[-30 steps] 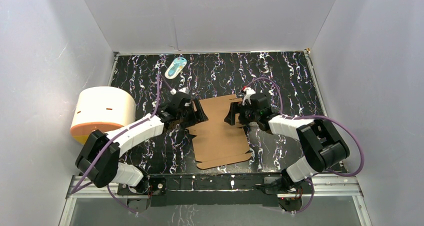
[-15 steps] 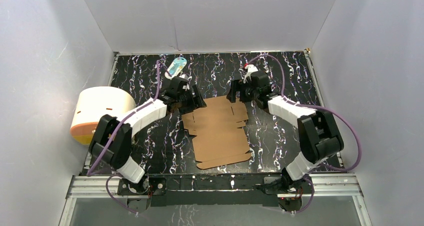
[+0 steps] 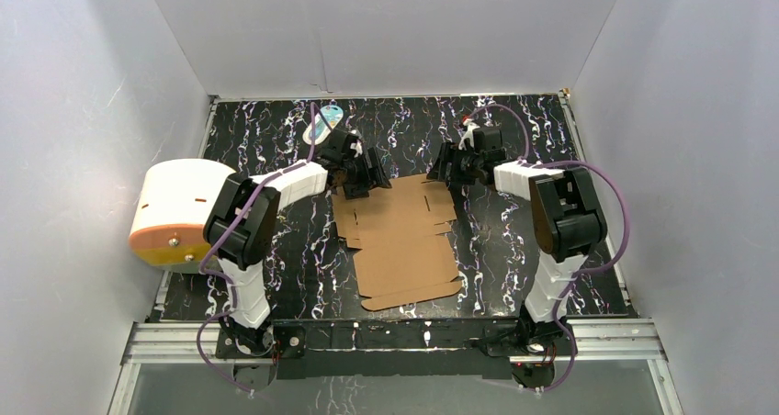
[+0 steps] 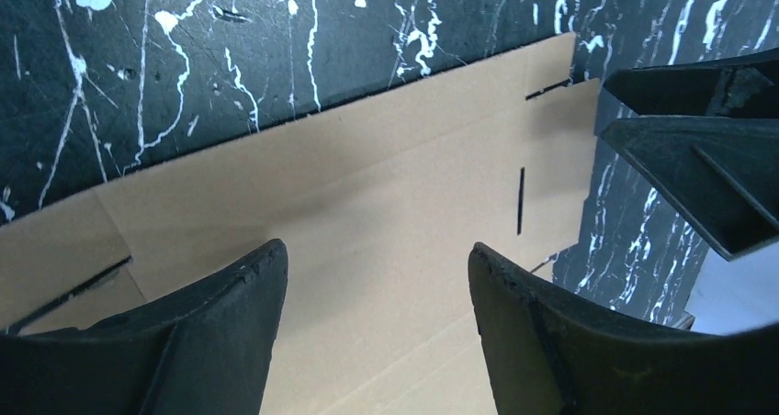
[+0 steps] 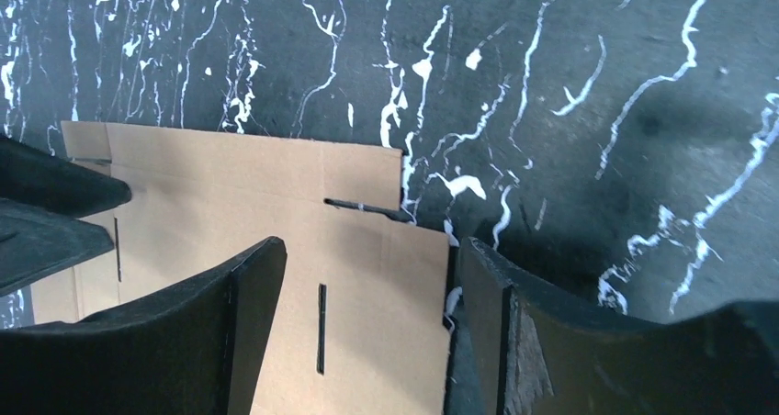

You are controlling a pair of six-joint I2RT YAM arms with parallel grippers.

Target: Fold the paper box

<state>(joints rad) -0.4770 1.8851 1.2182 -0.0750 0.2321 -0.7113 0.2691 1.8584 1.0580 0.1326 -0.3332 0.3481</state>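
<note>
Top external view: the paper box (image 3: 404,245) is seen as a flat die-cut sheet of brown cardboard, laid unfolded on the middle of the dark marbled table (image 3: 524,250). No flap or wall has been raised, so the task is judged to be at its very first fold.

The left pincer (image 3: 365,184) is placed over the sheet's far left corner and the right pincer (image 3: 448,171) over its far right corner. In both wrist views the fingers are shown spread apart, with bare cardboard between them and nothing clasped (the right one appears to straddle the sheet's side edge, one finger over cardboard, the other over table).

The step in hand is judged to be the approach to the far flap. For the next move, the far edge would have to be caught at both ends, by a finger slipped beneath it or by a nip on the edge. It would then have to be lifted evenly along its crease, so that the thin sheet is not skewed or pushed toward the near side.

Whether any fingertip touches the cardboard cannot be told. The far corners are covered by the pincers from above, and creases are barely made out. A teal-white packet (image 3: 323,121) is partly hidden behind a purple cable. A white-and-orange cylinder (image 3: 188,208) is seen at the left wall, well apart from the sheet.
</note>
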